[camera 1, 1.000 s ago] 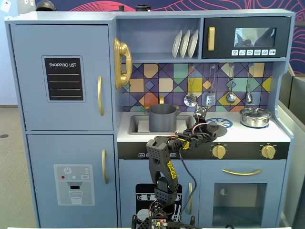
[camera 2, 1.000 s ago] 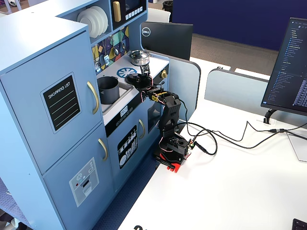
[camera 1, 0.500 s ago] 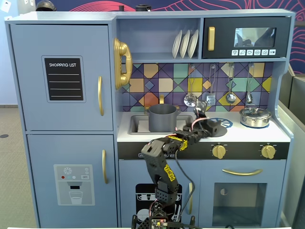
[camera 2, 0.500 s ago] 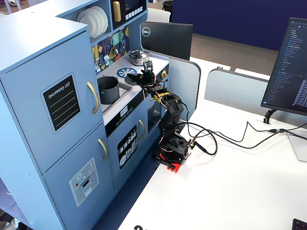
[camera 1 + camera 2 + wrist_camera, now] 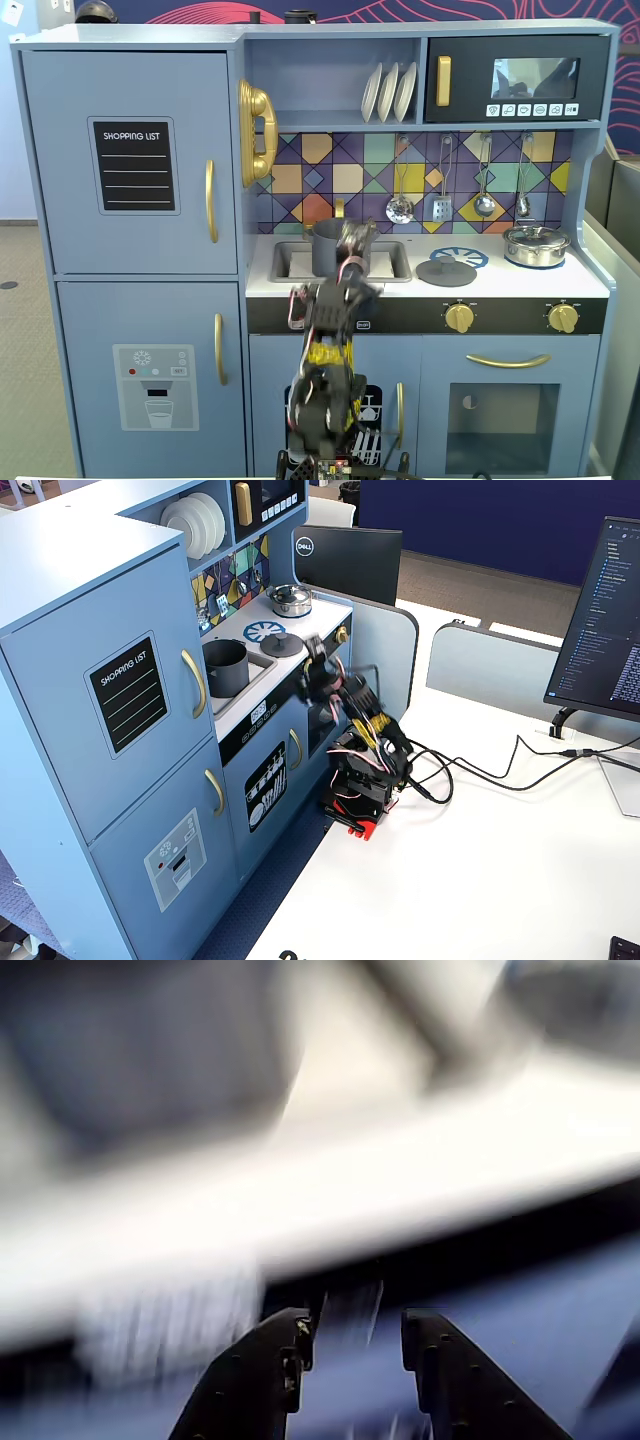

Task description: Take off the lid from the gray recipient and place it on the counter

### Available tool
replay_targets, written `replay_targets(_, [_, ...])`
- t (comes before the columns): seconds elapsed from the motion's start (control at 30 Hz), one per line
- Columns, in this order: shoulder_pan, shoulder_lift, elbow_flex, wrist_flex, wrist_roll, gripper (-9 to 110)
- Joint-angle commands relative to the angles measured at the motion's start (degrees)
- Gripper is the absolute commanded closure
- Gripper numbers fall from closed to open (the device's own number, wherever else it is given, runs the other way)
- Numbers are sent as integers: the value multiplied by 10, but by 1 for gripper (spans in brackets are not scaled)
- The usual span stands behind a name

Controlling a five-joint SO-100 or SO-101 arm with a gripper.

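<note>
The gray recipient [image 5: 325, 247] stands uncovered in the inset sink, also in the other fixed view [image 5: 226, 668]. The lid [image 5: 446, 270], a dark-gray disc with a small knob, lies flat on the counter [image 5: 500, 283] by the blue burner ring, also in the other fixed view [image 5: 284, 647]. My gripper [image 5: 313, 652] is in front of the counter edge, between the pot and the lid, apart from both. In a fixed view it is motion-blurred [image 5: 356, 242]. The wrist view is blurred. It shows the gripper [image 5: 355, 1325] with its jaws apart and nothing between them.
A shiny silver pot [image 5: 536, 245] with its own lid stands at the counter's right end. Utensils hang on the tiled back wall [image 5: 440, 190]. The sink [image 5: 290, 262] holds the gray pot. Cables [image 5: 480, 775] run over the white table.
</note>
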State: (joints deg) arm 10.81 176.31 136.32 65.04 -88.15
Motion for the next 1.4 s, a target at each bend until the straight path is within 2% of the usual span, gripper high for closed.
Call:
replay_targets(0.0, [-78, 40, 65, 118, 1, 101])
replay_targets(0.1, [-105, 43, 154, 120, 24, 101])
replay_targets(0.23, [-106, 57, 287, 84, 1, 101])
replay_targets(0.37, [-135, 57, 356, 80, 57, 100])
replay_targets(0.47, [-150, 57, 357, 127, 81, 99])
replay_targets(0.6, [-150, 57, 357, 223, 26, 98])
replay_targets(0.67, [-142, 57, 357, 220, 57, 97])
replay_targets(0.77, [-132, 57, 357, 226, 14, 97])
replay_targets(1.37, [-131, 58, 357, 226, 16, 94])
